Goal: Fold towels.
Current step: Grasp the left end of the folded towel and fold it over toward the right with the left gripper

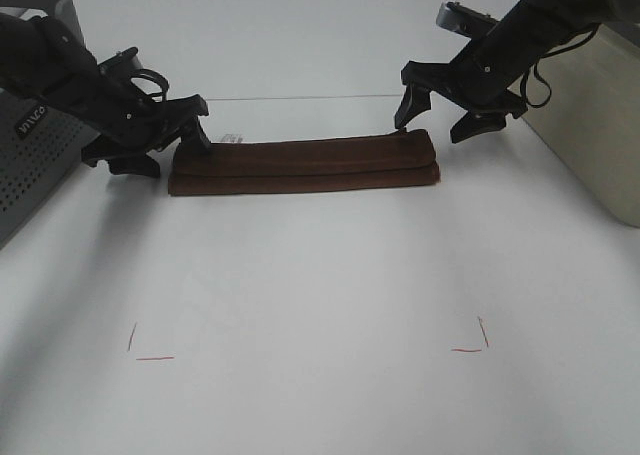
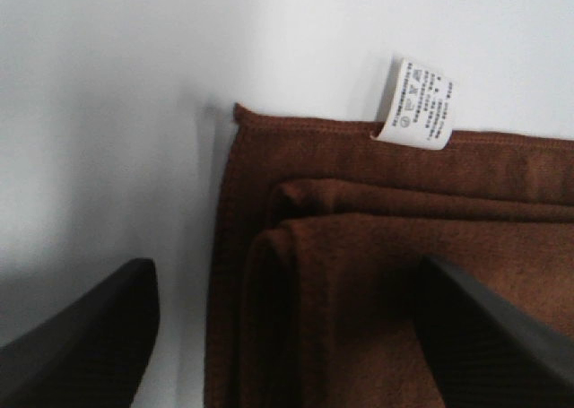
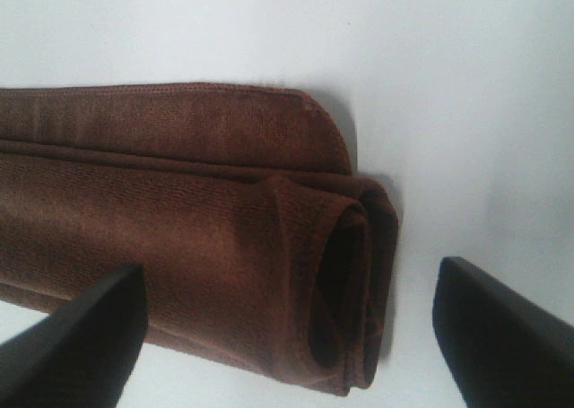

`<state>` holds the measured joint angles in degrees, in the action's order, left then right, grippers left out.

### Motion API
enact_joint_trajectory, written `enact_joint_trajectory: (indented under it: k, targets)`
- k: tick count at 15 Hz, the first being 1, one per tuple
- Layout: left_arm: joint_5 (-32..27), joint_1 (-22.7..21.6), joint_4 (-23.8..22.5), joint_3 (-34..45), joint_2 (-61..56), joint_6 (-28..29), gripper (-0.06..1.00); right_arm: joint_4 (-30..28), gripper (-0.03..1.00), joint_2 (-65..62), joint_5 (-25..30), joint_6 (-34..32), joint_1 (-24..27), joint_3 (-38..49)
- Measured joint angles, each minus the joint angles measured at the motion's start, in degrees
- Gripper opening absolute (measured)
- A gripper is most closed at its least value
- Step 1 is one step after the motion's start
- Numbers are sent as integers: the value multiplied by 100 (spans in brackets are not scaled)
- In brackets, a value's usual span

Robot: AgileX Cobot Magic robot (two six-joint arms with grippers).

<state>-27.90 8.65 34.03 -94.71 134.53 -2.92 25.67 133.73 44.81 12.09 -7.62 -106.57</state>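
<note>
Here, left gripper and right gripper gape wide at the towel ends, grey basket nearby.

Your high camera sits on the near side, looking down and across the counter, far enough back to take in the whole towel. Your left wrist camera is very close, looking down on the towel's end with the tag. Right wrist camera is equally close, over the opposite end. All three share the towel; each wrist view catches a different end.
</note>
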Motion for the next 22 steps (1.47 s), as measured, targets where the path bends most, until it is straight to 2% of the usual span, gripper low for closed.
enact_joint_trajectory:
  k: [2,4,5,6,8,10,11,12,13,15,16,19,22]
  targets:
    - [-435,0,86,-510,281,34,68,0,82,0,0,0,0,0]
    - [-779,0,-17,-716,395,292,38,-6,82,0,0,0,0,0]
    - [-922,0,-115,-779,413,390,17,-6,82,0,0,0,0,0]
    - [-1060,0,-252,-882,418,464,7,-6,82,0,0,0,0,0]
    - [-1467,0,-665,-1163,418,613,5,-6,82,0,29,0,0,0]
    - [-2034,0,-1495,-1536,304,985,5,-6,82,0,172,0,0,0]
    - [-2200,0,-1765,-1650,241,1123,5,-6,82,0,246,0,0,0]
    - [-2681,0,-2343,-2028,115,1404,5,-17,82,-29,309,0,0,0]
    - [-3054,0,-2492,-2378,80,1495,5,-52,82,-120,418,0,0,0]
    - [-3541,109,-2510,-2974,69,1599,5,-178,82,-338,556,0,0,0]
    - [-3581,241,-2452,-3186,69,1684,5,-212,82,-384,607,0,0,0]
    - [-3300,842,-2063,-3369,97,1937,5,-367,82,-911,865,0,0,0]
    - [-2704,1278,-1553,-3375,401,2229,5,-413,82,-1197,1026,0,0,0]
